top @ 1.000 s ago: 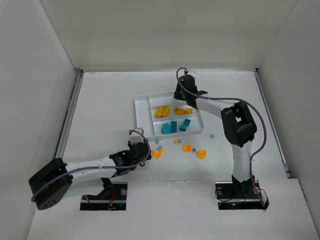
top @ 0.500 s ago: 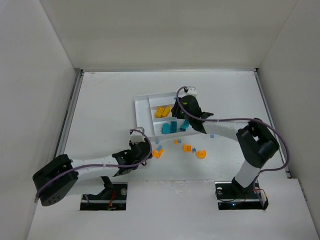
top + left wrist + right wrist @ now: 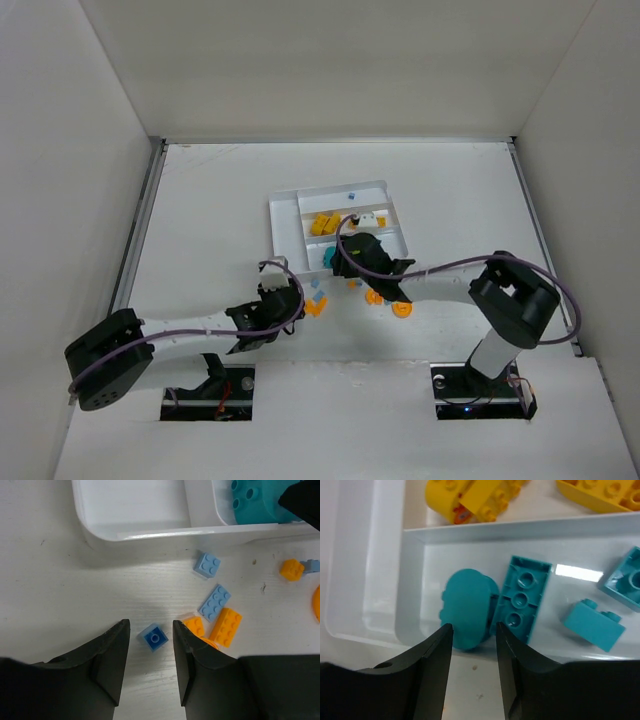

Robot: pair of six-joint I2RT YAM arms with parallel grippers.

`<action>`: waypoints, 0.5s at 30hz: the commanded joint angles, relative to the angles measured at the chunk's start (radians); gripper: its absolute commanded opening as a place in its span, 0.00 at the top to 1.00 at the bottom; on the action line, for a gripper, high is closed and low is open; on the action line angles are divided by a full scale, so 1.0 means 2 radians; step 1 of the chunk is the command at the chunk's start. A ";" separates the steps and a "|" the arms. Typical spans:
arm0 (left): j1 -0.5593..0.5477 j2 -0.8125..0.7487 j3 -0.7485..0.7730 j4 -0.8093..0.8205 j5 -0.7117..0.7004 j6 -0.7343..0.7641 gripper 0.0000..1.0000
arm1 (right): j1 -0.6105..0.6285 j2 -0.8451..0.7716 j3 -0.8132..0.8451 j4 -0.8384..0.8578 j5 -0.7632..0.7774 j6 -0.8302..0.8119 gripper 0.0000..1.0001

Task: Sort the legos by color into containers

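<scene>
Straddling a small blue brick (image 3: 154, 637) on the table just outside the tray (image 3: 150, 531), L gripper (image 3: 149, 627) hangs w/ jaws apart, nothing held. Next, probably: close, lift. R gripper (image 3: 474, 630), also spread, hovers over binned teal pieces (image 3: 520, 605).

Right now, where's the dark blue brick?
Left wrist view: dark blue brick on the table inside the open left gripper, beside the orange bricks, outside the tray.

White tray (image 3: 385, 580) w/ yellow legos (image 3: 470, 500) in one section, teal legos (image 3: 522, 600) incl. a rounded teal piece (image 3: 467, 607) in the next. On the white table (image 3: 50, 595): light-blue bricks (image 3: 215, 602), one darker blue brick (image 3: 153, 637), orange bricks (image 3: 226, 626). Arms (image 3: 190, 325) white, w/ black fingers (image 3: 107, 655) & purple cables (image 3: 452, 264).
</scene>
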 commanded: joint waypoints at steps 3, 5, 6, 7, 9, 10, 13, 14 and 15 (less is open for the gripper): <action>-0.020 0.002 0.016 -0.065 -0.010 -0.026 0.64 | 0.045 -0.028 -0.020 0.031 0.047 0.012 0.54; -0.024 0.016 0.019 -0.064 -0.011 -0.029 0.65 | 0.050 -0.033 -0.023 0.032 0.049 0.014 0.53; -0.024 0.025 0.020 -0.063 -0.011 -0.031 0.66 | 0.054 -0.035 -0.023 0.032 0.049 0.015 0.53; -0.024 0.031 0.023 -0.063 -0.011 -0.032 0.67 | 0.058 -0.037 -0.023 0.032 0.049 0.014 0.53; -0.024 0.040 0.024 -0.060 -0.013 -0.032 0.70 | 0.067 -0.045 -0.024 0.031 0.050 0.012 0.53; -0.024 0.041 0.025 -0.060 -0.016 -0.034 0.72 | 0.072 -0.048 -0.026 0.031 0.050 0.010 0.53; -0.024 0.044 0.024 -0.060 -0.029 -0.035 0.78 | 0.086 -0.052 -0.031 0.032 0.050 0.010 0.51; -0.024 0.041 0.024 -0.060 -0.031 -0.035 0.80 | 0.090 -0.049 -0.032 0.032 0.049 0.012 0.50; -0.024 0.035 0.023 -0.060 -0.033 -0.033 0.82 | 0.091 -0.046 -0.032 0.032 0.049 0.014 0.50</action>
